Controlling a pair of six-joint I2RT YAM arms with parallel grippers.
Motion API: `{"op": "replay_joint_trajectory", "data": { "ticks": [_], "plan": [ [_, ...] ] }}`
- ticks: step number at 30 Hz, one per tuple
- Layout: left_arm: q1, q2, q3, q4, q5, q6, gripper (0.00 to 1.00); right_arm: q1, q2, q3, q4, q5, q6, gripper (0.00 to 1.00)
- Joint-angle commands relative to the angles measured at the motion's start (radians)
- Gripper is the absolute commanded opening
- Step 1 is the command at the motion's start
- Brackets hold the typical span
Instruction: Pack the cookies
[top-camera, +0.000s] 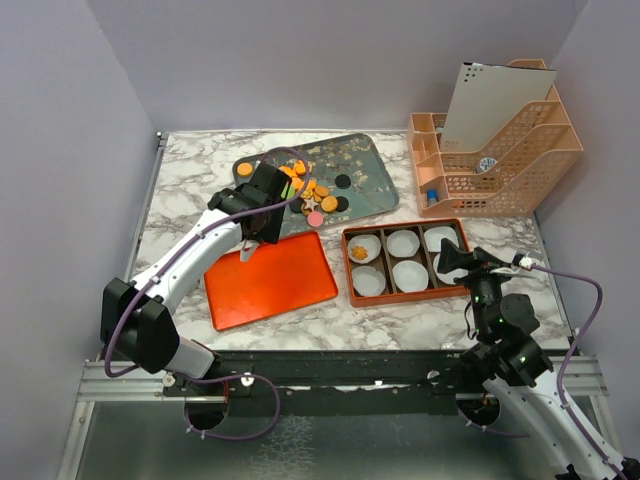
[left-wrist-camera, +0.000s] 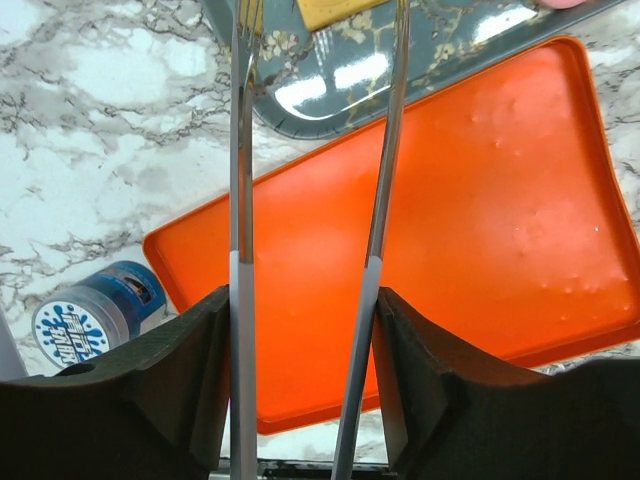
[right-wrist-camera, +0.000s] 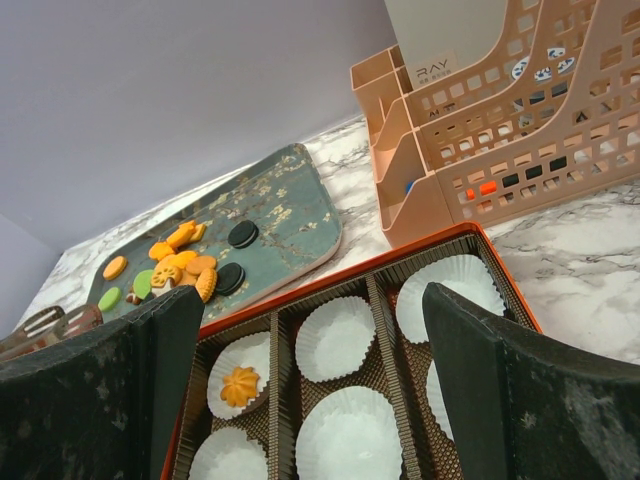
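Marble table (top-camera: 180, 190): left gripper (left-wrist-camera: 300, 310) clamps tweezers (left-wrist-camera: 240, 180), tines astride a yellow cookie (left-wrist-camera: 335, 10), grasp uncertain; next, pinch, carry to three-o'clock box (top-camera: 345, 262).

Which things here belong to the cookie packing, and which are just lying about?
Job: cookies, patterned tray under them, compartment box, paper cups, tweezers, orange lid (probably the box's).
Lying about: peach desk organiser, small blue jar.
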Motion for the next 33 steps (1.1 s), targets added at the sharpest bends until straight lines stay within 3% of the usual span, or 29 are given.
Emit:
{"op": "replay_joint_trajectory", "data": {
  "ticks": [1,18,33],
  "plan": [
    [0.022,-0.019,-0.033,0.045,-0.007,-0.058,0.58,-0.003,0.007,0.003,-0.009,0.024,0.005,1.0],
    [0.034,0.051,-0.067,0.125,0.029,-0.251,0.54,-0.003,-0.008,0.006,-0.019,0.027,0.005,1.0],
    [0.036,0.105,-0.069,0.139,0.01,-0.25,0.59,-0.003,-0.007,0.007,-0.019,0.027,0.005,1.0]
  ]
}}
